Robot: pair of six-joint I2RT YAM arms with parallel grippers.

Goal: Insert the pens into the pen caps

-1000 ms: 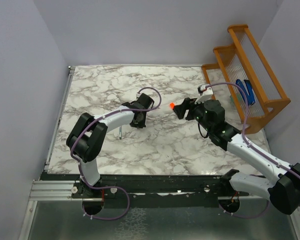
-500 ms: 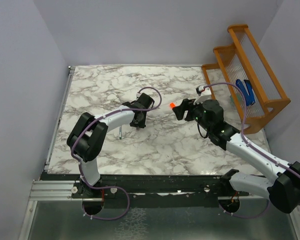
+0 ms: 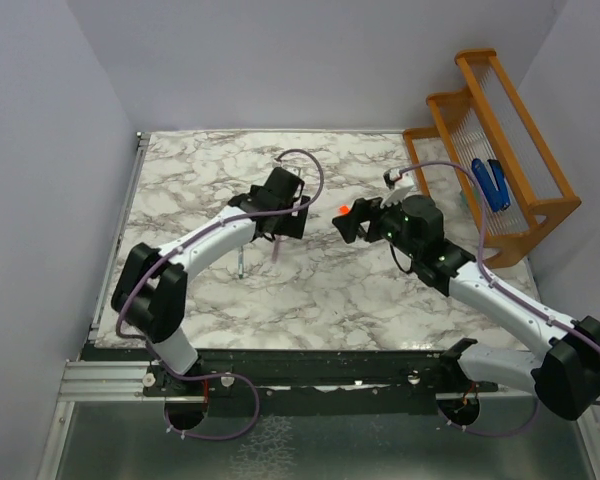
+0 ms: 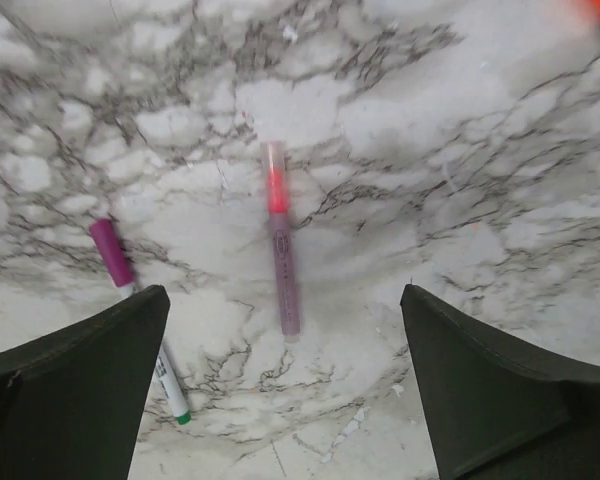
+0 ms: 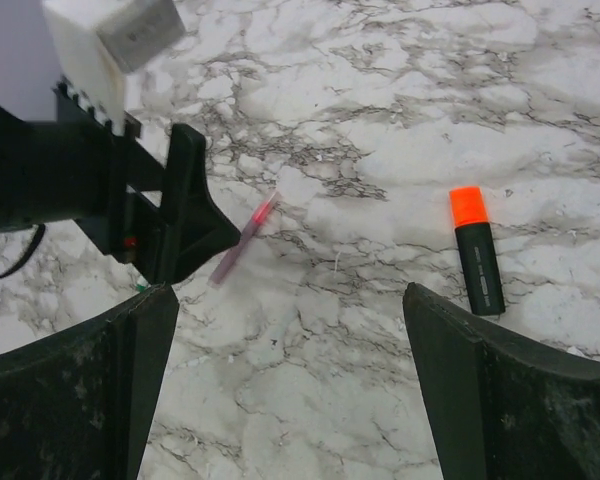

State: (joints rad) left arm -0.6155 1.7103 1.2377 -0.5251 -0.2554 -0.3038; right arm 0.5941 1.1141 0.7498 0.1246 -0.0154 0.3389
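Table (image 4: 500, 150) bears pink pen (image 4: 282, 240) loose under spread left gripper (image 4: 285, 300); black marker (image 5: 477, 250) loose at 3 o'clock of spread right gripper (image 5: 290, 292).

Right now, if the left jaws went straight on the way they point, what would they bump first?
Probably the slim pink pen. It lies on the marble table, right in the gap between the open left jaws. I can't tell how far off it is.

A white marble-patterned table (image 3: 210, 170) fills the middle of the overhead frame, enclosed by plain grey walls (image 3: 280, 60). At upper right stands an orange wooden rack (image 3: 552, 210), two blue chunky objects (image 3: 490, 182) resting inside it.
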